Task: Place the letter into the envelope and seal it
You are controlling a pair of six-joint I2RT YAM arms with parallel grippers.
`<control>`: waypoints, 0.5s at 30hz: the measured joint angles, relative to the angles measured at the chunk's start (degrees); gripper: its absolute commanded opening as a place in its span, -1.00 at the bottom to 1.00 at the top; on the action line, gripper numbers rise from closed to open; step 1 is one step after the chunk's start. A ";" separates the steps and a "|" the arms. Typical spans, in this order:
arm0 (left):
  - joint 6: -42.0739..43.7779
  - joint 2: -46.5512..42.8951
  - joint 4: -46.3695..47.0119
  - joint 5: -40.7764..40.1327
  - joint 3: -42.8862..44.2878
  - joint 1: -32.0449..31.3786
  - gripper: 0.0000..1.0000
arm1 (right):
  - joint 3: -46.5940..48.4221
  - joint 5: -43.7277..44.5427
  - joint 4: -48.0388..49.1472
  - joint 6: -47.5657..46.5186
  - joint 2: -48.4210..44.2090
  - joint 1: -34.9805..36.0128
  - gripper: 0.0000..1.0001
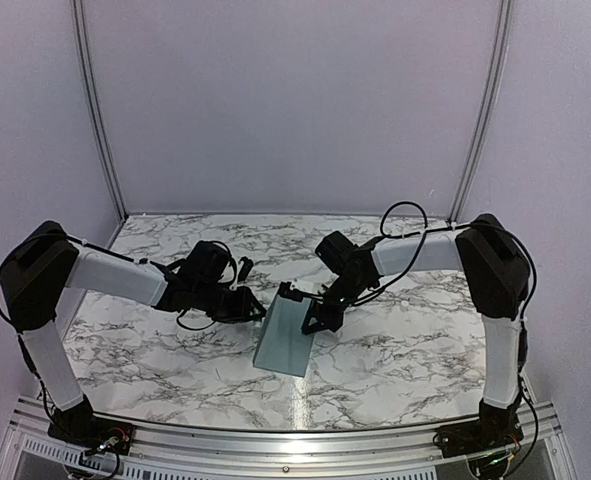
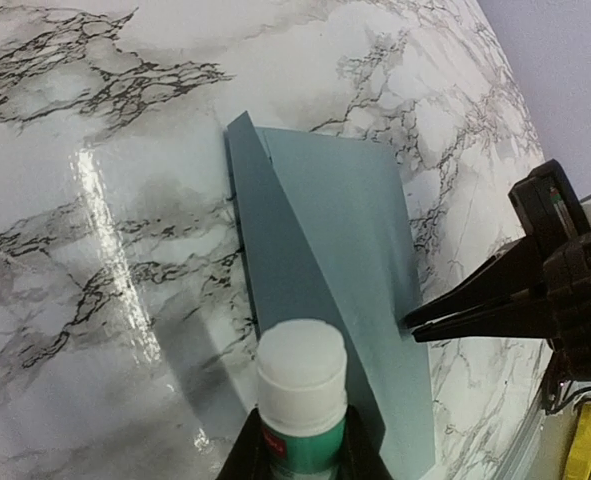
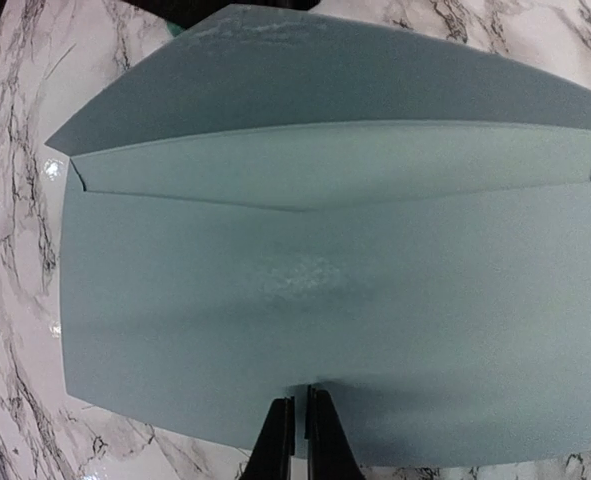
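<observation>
Here the envelope lies on the marble bench, between the two arms, its triangular flap folded open and pointing away from the right claw. That claw is nearly closed, its two thin fingers pinching the envelope's edge opposite the flap; the left wrist view shows the same fingers meeting on that edge. The left claw sits just beside the envelope on the flap side and grips a glue stick with a white cap and green body. The stick's cap hangs over the flap's sloping edge; whether it touches the paper I cannot tell.
</observation>
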 measured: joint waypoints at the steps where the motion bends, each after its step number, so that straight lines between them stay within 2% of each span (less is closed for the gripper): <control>1: -0.02 0.22 0.09 0.37 0.28 -0.15 -1.00 | 0.00 0.09 0.00 0.02 0.00 0.00 -0.94; 15: -0.31 5.42 1.29 3.39 3.91 -4.35 -1.00 | -0.04 -0.20 0.24 0.33 0.57 -0.46 -0.95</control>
